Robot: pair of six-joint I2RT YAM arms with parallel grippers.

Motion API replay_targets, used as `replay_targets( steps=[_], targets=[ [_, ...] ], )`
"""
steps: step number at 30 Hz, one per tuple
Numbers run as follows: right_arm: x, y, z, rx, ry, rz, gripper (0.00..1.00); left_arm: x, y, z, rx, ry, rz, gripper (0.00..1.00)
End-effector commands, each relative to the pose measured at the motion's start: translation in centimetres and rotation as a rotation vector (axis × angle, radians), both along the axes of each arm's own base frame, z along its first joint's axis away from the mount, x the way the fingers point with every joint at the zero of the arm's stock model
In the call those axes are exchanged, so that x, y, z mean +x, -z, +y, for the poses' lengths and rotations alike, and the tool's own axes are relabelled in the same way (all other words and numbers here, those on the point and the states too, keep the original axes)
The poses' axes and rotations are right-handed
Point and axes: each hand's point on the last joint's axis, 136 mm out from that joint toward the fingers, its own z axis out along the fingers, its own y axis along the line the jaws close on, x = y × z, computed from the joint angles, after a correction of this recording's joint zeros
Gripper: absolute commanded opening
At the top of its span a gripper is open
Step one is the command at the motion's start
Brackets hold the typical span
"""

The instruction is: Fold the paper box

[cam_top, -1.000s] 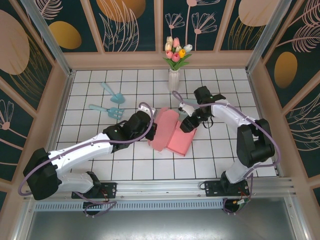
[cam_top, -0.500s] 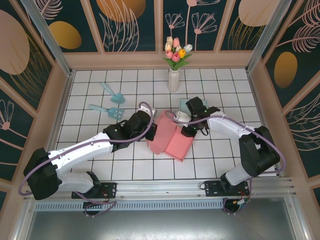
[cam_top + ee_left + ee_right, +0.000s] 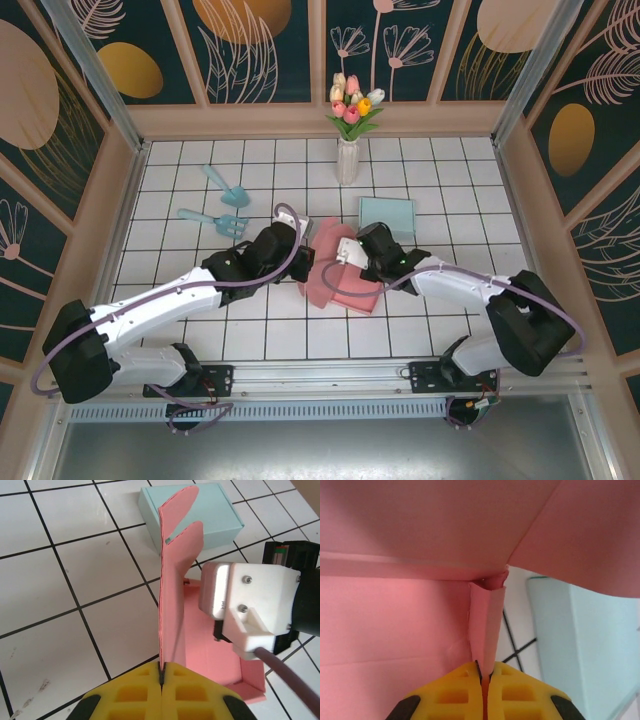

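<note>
The pink paper box (image 3: 335, 278) lies partly folded in the middle of the tiled table. My left gripper (image 3: 300, 243) is shut on its left flap (image 3: 172, 600), which stands upright between the yellow fingers (image 3: 135, 695). My right gripper (image 3: 352, 262) sits over the box's middle and is shut on a narrow folded side tab (image 3: 487, 625) at an inner corner of the box. The right gripper's white and black body (image 3: 255, 605) is visible just right of the upright flap.
A finished light blue box (image 3: 386, 215) lies just behind the pink one. A vase of tulips (image 3: 348, 150) stands at the back. A teal trowel and a teal fork lie at the back left. Wooden walls ring the table.
My right gripper moved down and closed on the tab. The blue box came into view. My left gripper kept its hold.
</note>
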Motion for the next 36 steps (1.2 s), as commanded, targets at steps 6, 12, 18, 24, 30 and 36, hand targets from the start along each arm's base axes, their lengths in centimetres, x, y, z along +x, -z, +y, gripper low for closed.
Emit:
replay_targets(
  steps=[6,12,18,24,30,36],
  targets=[
    [2.0,1.9,-5.7,-0.297,0.171,-0.139,0.00,0.3,-2.1,0.4,-0.060,-0.029,-0.042,0.00],
    [0.5,3.2,-4.1,-0.284,0.067,-0.114,0.00,0.2,-2.3,0.8,-0.051,-0.033,-0.047,0.00],
    [-1.3,3.8,-3.1,-0.209,0.010,0.007,0.12,0.1,-2.0,0.5,-0.049,-0.020,-0.040,0.00],
    [-1.3,3.4,-3.0,-0.164,0.044,0.079,0.29,0.1,-1.0,0.4,-0.034,-0.014,-0.024,0.00],
    [-1.4,3.4,-3.4,-0.161,0.055,0.109,0.27,0.0,-0.5,0.4,-0.024,-0.011,-0.019,0.00],
    [-0.3,3.3,-4.0,-0.197,0.099,0.057,0.00,0.0,-0.6,0.5,-0.027,-0.013,-0.021,0.00]
  ],
)
